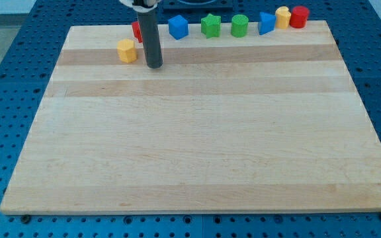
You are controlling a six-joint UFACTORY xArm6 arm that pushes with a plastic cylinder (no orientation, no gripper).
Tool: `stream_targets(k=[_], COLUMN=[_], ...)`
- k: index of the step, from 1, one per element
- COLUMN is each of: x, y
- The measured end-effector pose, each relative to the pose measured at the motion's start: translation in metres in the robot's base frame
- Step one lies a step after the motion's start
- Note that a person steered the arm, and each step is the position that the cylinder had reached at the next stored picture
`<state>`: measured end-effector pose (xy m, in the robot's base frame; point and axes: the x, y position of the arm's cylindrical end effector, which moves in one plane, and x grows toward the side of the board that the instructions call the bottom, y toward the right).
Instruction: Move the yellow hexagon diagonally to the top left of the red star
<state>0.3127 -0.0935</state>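
The yellow hexagon point(127, 50) lies on the wooden board point(197, 132) near the top left. A red block point(137, 30), mostly hidden behind my rod, sits just above and to the right of it; its shape cannot be made out. My tip point(154, 66) rests on the board just right of and slightly below the yellow hexagon, a short gap apart from it.
Along the board's top edge, left to right: a blue cube point(178, 27), a green star-like block point(211, 26), a green cylinder point(239, 26), a blue triangular block point(266, 23), a yellow block point(282, 17), a red cylinder point(299, 16).
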Motion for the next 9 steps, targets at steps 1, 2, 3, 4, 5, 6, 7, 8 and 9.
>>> stream_targets(k=[1,2,3,4,5,6,7,8,9], x=[0.000,-0.001,-0.005,-0.013,-0.025,-0.052,-0.087,-0.096,-0.092], y=[-0.005,-0.018,-0.038,-0.056,-0.075,-0.092,-0.108,-0.113,-0.112])
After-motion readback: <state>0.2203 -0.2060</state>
